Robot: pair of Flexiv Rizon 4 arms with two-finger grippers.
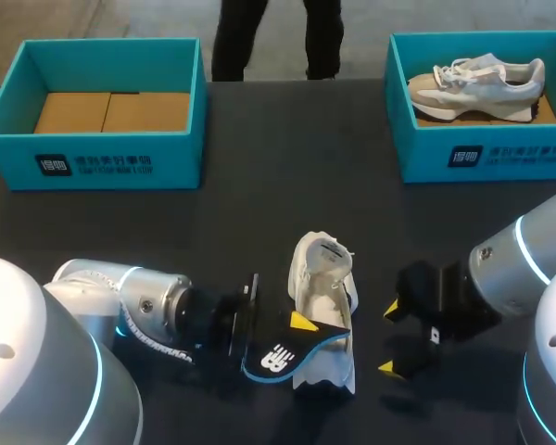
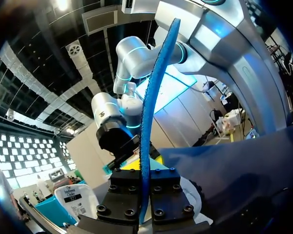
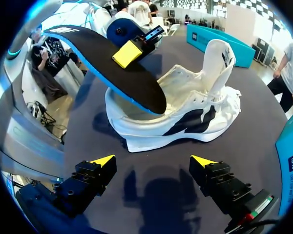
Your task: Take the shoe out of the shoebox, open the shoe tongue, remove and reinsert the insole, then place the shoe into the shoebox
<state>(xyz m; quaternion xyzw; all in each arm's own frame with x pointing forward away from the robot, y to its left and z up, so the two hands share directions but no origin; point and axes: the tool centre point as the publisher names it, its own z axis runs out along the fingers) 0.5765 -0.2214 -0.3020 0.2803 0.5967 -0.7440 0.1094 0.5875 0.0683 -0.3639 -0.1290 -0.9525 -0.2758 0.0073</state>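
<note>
The white shoe (image 1: 320, 311) rests on the dark surface (image 1: 259, 222), near and about in the middle, with its tongue (image 3: 219, 61) pulled up and open. The left hand (image 1: 296, 326) is closed on the insole (image 1: 276, 357), gripping it about halfway along. One rounded end of the insole hangs over the opening of the shoe; I cannot tell if it touches the rim. The right hand (image 1: 389, 339) is open and holds nothing, just to the right of the shoe.

In my judgement the main risk is that nothing holds the shoe. A push from the insole could slide or tip it. The insole could also bend, or catch on the soft collar and fold it inward. The tongue could fall back over the opening.

As for writing, the insole carries a white logo and the tongue a small printed label. The left shoebox (image 1: 93, 162) and the right shoebox (image 1: 486, 153), far on the surface, each have a white mark and print on the front; I do not read these.
</note>
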